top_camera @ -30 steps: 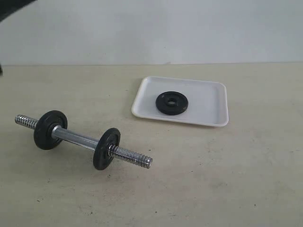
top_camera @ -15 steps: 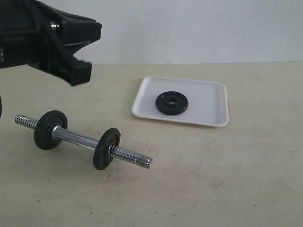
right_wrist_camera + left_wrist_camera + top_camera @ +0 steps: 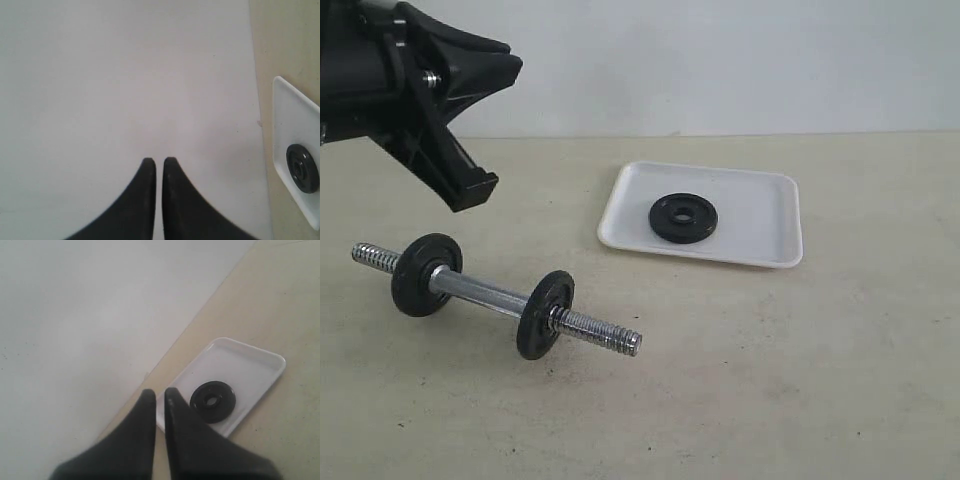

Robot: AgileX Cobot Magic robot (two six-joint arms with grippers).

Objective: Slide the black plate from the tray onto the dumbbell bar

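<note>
- black plate (image 3: 683, 217) lies flat in tray (image 3: 765, 205), near centre
- dumbbell bar (image 3: 485, 294) well apart, w/ 2 discs (image 3: 544, 314) on it
- L gripper (image 3: 159, 396), R gripper (image 3: 159, 164): jaws near-closed, nothing held

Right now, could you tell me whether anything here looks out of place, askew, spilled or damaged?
Nothing stands out. The black plate lies flat near the middle of the tray. The dumbbell bar rests on the table with two other discs upright on it and both threaded ends bare. No spill or damage shows.
</note>
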